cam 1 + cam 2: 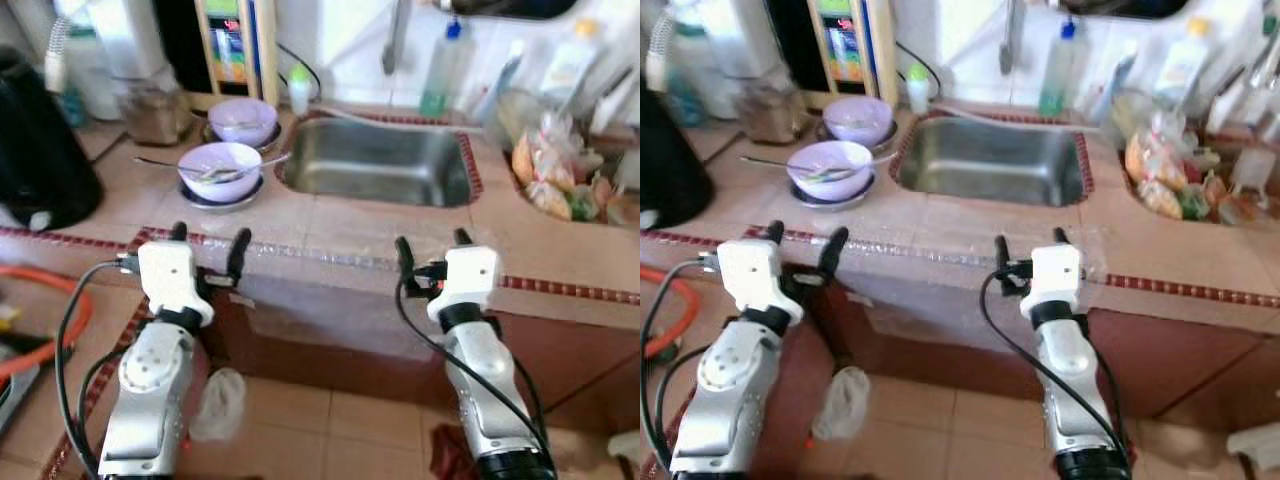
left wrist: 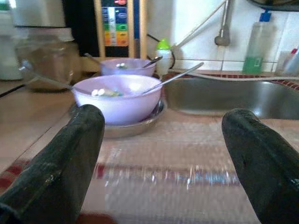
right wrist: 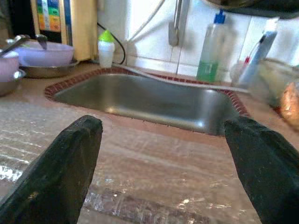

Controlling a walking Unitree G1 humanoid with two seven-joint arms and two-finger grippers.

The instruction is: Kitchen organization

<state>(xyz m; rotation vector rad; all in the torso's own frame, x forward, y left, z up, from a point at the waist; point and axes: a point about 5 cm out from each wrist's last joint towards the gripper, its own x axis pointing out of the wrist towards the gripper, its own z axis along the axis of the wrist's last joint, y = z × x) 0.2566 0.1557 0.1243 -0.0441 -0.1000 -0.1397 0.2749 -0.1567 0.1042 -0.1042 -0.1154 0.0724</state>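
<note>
The left gripper (image 1: 210, 243) hovers at the worktop's (image 1: 330, 235) front edge, fingers spread and empty, with the near lavender bowl (image 1: 220, 168) straight ahead toward the back, its spoon (image 1: 248, 168) pointing toward the sink (image 1: 375, 160). The right gripper (image 1: 432, 252), likewise spread, faces the sink, so the left arm looks nearer the bowls.

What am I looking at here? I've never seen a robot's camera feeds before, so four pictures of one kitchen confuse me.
It is a humanoid robot standing at a tiled kitchen counter. The two wide pictures come from its head, looking down at its own silver arms. The other two come from cameras on its wrists, looking past black fingers. The left gripper and right gripper are both open at the counter's edge, holding nothing. Ahead lie a steel sink and two purple bowls, the near bowl with spoons in it, the far bowl behind it.
</note>
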